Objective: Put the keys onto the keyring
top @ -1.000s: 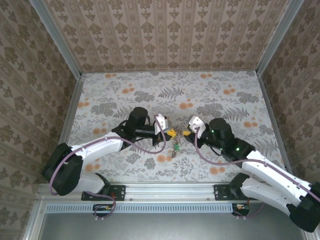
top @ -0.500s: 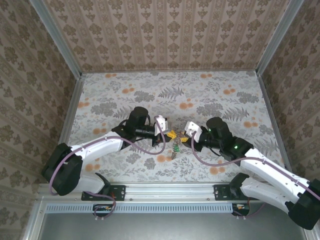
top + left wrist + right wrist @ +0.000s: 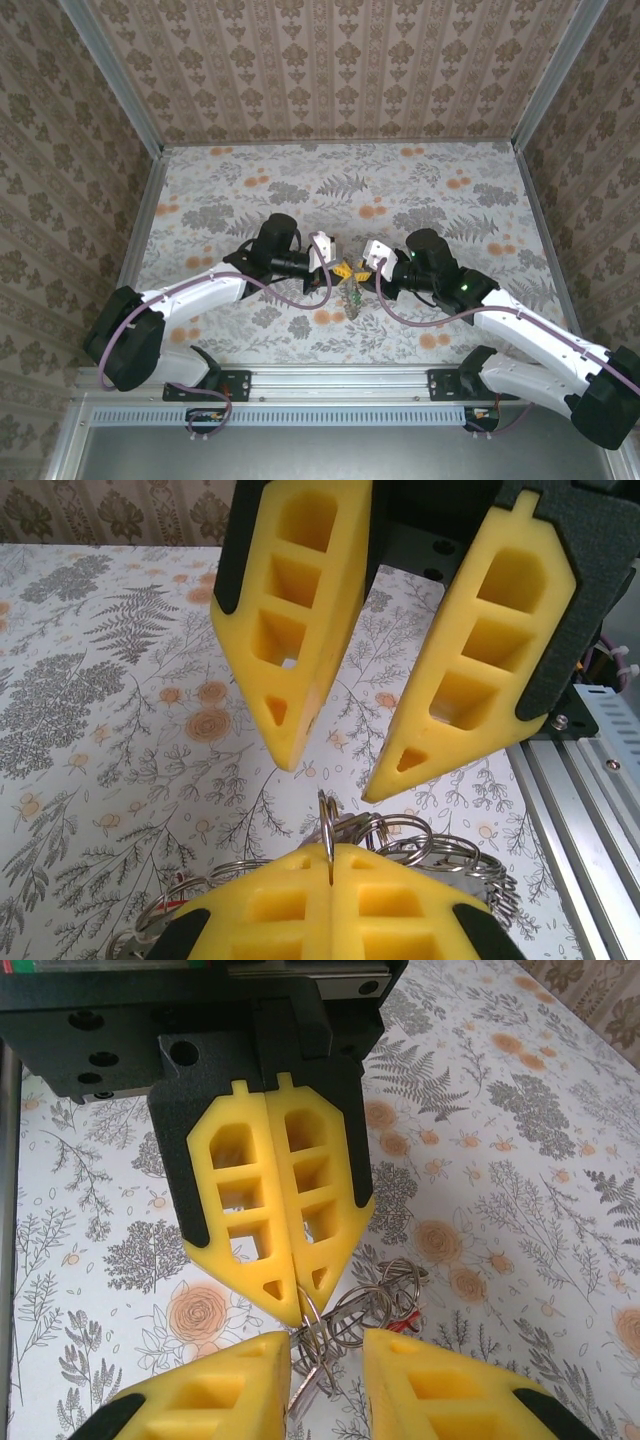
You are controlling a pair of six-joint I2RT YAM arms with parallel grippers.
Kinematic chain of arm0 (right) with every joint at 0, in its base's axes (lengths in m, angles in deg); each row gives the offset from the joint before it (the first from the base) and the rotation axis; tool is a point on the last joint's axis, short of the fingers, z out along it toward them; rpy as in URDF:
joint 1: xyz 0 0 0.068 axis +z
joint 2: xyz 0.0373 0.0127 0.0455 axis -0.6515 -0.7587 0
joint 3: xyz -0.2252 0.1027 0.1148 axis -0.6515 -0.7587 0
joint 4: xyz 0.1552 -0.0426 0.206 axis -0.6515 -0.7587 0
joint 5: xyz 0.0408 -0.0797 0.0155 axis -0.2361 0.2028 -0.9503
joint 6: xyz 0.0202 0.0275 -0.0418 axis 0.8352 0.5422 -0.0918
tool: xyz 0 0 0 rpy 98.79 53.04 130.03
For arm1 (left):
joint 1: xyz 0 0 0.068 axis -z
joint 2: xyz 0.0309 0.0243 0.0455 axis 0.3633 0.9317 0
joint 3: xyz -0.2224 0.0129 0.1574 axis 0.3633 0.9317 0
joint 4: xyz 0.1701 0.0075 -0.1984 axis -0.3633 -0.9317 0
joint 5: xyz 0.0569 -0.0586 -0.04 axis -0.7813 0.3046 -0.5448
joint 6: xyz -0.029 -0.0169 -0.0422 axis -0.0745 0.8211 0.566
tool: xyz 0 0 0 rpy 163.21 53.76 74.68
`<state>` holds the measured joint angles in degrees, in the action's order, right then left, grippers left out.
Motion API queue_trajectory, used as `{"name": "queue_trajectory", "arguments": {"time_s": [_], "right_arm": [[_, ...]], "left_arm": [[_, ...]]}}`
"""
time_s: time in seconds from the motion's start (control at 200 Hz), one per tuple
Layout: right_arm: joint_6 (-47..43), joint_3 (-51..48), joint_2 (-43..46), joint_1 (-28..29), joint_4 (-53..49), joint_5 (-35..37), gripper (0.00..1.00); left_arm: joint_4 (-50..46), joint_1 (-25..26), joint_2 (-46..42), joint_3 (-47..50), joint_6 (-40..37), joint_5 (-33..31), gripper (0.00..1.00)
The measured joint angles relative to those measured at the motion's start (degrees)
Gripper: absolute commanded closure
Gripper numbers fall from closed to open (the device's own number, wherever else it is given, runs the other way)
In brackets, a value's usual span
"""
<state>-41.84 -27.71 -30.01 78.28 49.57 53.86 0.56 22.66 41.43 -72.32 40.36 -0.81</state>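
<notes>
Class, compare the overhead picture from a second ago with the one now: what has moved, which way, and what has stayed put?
The right gripper swung left toward the left gripper; its open fingertips are now at the top of the ring held there. Nothing was newly grasped or released. The left gripper stayed in place, shut on one ring, with the keys still dangling beneath.

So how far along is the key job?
Done: left gripper shut on a wire ring. In hand: right gripper, open, straddles that ring. Left: threading the keys; I can't tell whether any is on yet.
</notes>
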Motion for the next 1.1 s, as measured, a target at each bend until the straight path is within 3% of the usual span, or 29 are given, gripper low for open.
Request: {"name": "queue_trajectory", "arguments": {"time_s": [0.665, 0.745, 0.91, 1.1], "right_arm": [[-1.7, 0.3, 1.8, 0.0, -3.6, 0.3, 0.72], [-1.4, 0.3, 2.1, 0.0, -3.7, 0.3, 0.77], [-0.1, 0.3, 2.5, 0.0, -3.8, 0.7, 0.72], [-0.1, 0.3, 2.8, 0.0, -4.0, 0.7, 0.74]], "left_arm": [[-0.3, 0.0, 0.0, -0.1, -0.6, -0.1, 1.00], [-0.4, 0.0, 0.0, -0.1, -0.6, -0.1, 1.00], [-0.7, 0.0, 0.0, -0.1, -0.6, -0.2, 1.00], [-0.7, 0.0, -0.2, -0.1, -0.6, -0.3, 1.00]]}}
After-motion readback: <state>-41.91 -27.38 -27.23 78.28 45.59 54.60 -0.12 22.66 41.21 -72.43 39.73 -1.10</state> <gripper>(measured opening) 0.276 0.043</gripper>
